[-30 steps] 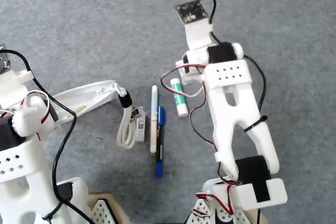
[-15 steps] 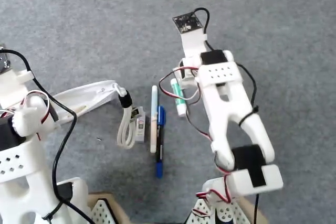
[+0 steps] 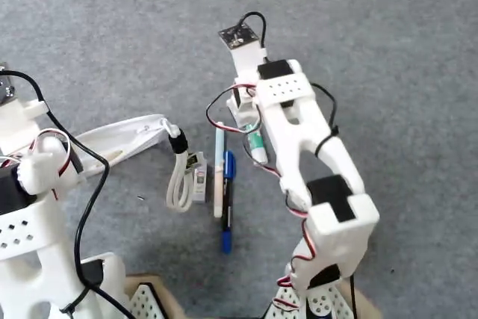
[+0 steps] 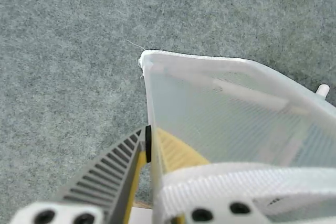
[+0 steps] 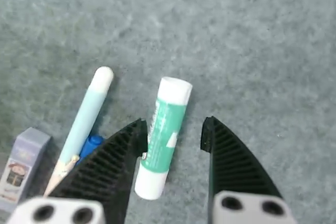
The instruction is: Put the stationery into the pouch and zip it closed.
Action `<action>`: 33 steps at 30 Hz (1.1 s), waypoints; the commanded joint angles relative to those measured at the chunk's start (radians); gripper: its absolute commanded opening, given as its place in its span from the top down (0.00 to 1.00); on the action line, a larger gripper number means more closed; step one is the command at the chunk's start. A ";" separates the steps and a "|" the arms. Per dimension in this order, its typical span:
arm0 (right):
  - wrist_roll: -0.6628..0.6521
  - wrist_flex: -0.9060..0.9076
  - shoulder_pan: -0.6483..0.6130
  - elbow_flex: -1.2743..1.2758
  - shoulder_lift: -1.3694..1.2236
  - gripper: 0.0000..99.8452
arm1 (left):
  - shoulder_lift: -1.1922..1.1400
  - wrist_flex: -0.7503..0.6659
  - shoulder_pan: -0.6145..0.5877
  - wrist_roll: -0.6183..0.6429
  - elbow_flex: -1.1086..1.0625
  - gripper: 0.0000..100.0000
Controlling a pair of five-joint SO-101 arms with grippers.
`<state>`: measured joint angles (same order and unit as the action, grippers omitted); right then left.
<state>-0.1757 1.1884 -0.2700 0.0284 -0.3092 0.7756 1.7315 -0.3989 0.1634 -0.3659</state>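
The right gripper [image 5: 173, 128] has its two ribbed black fingers [image 5: 118, 156] spread apart, one on each side of the green and white glue stick [image 5: 167, 109], which lies flat on the grey table [image 5: 252, 35] between them; neither finger visibly touches it. Just beside the glue stick lies a pale blue pen [image 5: 84, 119], with a dark blue pen [image 5: 92, 144] tucked against it and a small printed box [image 5: 21, 163] a little farther out. Seen from the high view, the right arm [image 3: 299, 132] stretches from the near edge out over the glue stick [image 3: 258, 146], covering only its far end. The pale blue pen [image 3: 219, 169] and the dark blue pen [image 3: 227, 211] lie side by side and touching, roughly parallel to the glue stick. The small box [image 3: 199, 181] sits next to them, and a white looped cord [image 3: 178, 183] lies beside the box. The left gripper [image 4: 149, 142] is clamped on the edge of the translucent white pouch [image 4: 226, 108], with a ribbed finger [image 4: 113, 166] on the outside and the other one, showing yellow, seen through the mesh. The pouch [image 3: 127, 136] reaches from the left arm [image 3: 37, 184] towards the stationery, with its far end close to the top of the cord, and its mouth stands open. All the stationery lies on the table [image 3: 112, 50], outside the pouch
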 commanded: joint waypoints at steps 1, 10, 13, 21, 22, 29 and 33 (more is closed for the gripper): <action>0.009 0.040 -0.006 -0.105 -0.053 0.82 | -0.031 -0.025 -0.007 0.006 -0.028 0.97; 0.009 0.133 -0.006 -0.308 -0.243 0.82 | -0.031 -0.025 -0.007 0.006 -0.028 0.97; 0.009 0.155 -0.006 -0.351 -0.285 0.82 | -0.031 -0.025 -0.007 0.006 -0.028 0.97; 0.006 0.160 -0.006 -0.367 -0.308 0.90 | -0.031 -0.025 -0.007 0.006 -0.028 0.97; 0.003 0.158 -0.006 -0.367 -0.308 0.92 | -0.031 -0.025 -0.007 0.006 -0.028 0.97; 0.008 0.158 -0.006 -0.367 -0.305 0.94 | -0.031 -0.025 -0.007 0.006 -0.028 0.97; 0.008 0.160 -0.008 -0.367 -0.295 0.94 | -0.031 -0.025 -0.007 0.006 -0.028 0.97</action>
<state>-0.1726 1.3433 -0.2700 -0.2923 -0.6283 0.7756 1.7315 -0.3989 0.1634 -0.3659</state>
